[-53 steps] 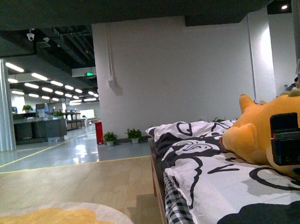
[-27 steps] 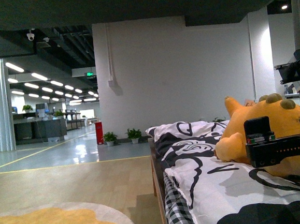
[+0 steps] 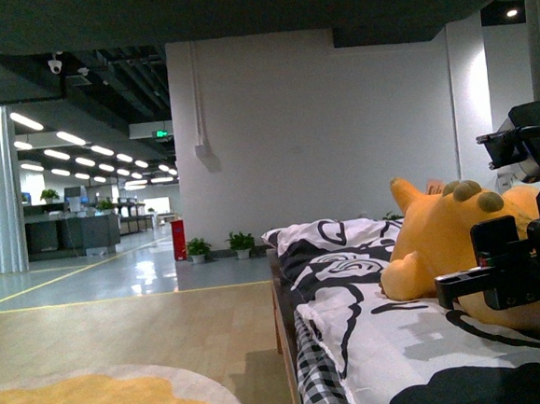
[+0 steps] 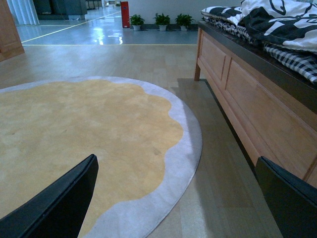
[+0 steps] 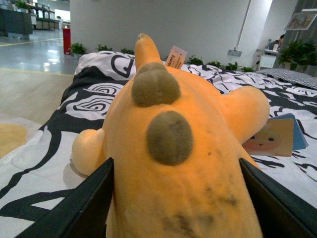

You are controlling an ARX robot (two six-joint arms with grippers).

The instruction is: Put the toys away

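Observation:
An orange-yellow plush toy (image 3: 446, 240) with olive bumps along its back rests on the black-and-white bedding (image 3: 374, 334) at the right of the front view. My right gripper (image 3: 500, 273) is shut on it, black fingers pressing both flanks of its body (image 5: 173, 188). A paper tag (image 5: 174, 57) sticks up near its pointed ear. My left gripper (image 4: 178, 198) is open and empty, low over the floor above the edge of a round yellow rug (image 4: 74, 134).
A wooden bed frame (image 4: 257, 104) runs along the floor beside the left gripper. A small card with a face (image 5: 270, 139) lies on the bedding by the plush. Potted plants (image 3: 219, 246) and a red bin (image 3: 178, 239) stand by the far wall.
The plush toy has shifted left across the bed and its back now faces up. My right gripper moved with it, and more of the arm shows at the right edge.

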